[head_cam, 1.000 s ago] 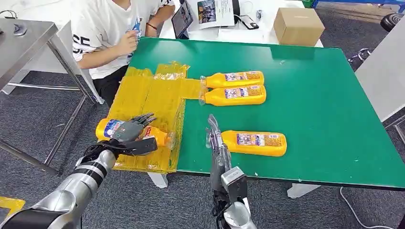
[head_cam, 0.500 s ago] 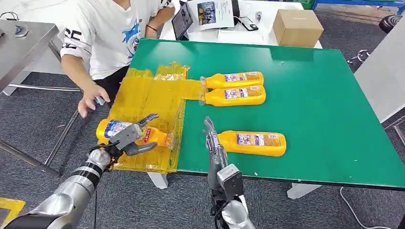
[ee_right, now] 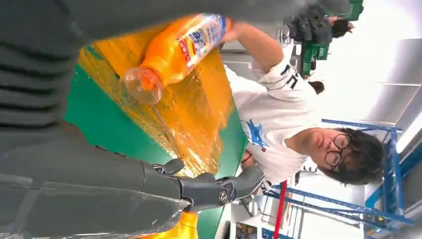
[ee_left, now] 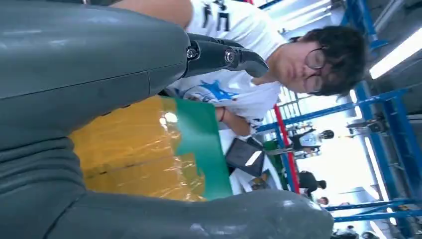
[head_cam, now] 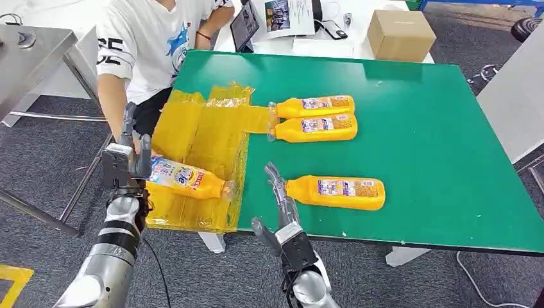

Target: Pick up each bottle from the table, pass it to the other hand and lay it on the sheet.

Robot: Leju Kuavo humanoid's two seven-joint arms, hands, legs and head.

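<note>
An orange bottle [head_cam: 186, 179] lies on the yellow sheet [head_cam: 205, 128] near the table's front left corner, cap toward the middle; the right wrist view shows this bottle [ee_right: 174, 50] too. My left hand [head_cam: 128, 157] stands open just left of its base, fingers up, not touching it. A person's hand [ee_right: 234, 32] reaches to the bottle's base. My right hand [head_cam: 280, 205] is open at the front edge, fingertips close to the cap of another orange bottle [head_cam: 337, 192] lying on the green table [head_cam: 417, 128]. Two more bottles [head_cam: 312, 106] [head_cam: 314, 128] lie side by side farther back.
The person in a white shirt [head_cam: 147, 45] sits at the table's far left corner. A cardboard box [head_cam: 401, 35], a tablet [head_cam: 245, 25] and papers sit on the white table behind. A metal table [head_cam: 32, 51] stands to the left.
My left hand has let go of the bottle on the sheet and lifted away to the left. The person's arm has reached down to the bottle's base. My right hand drew back slightly.
</note>
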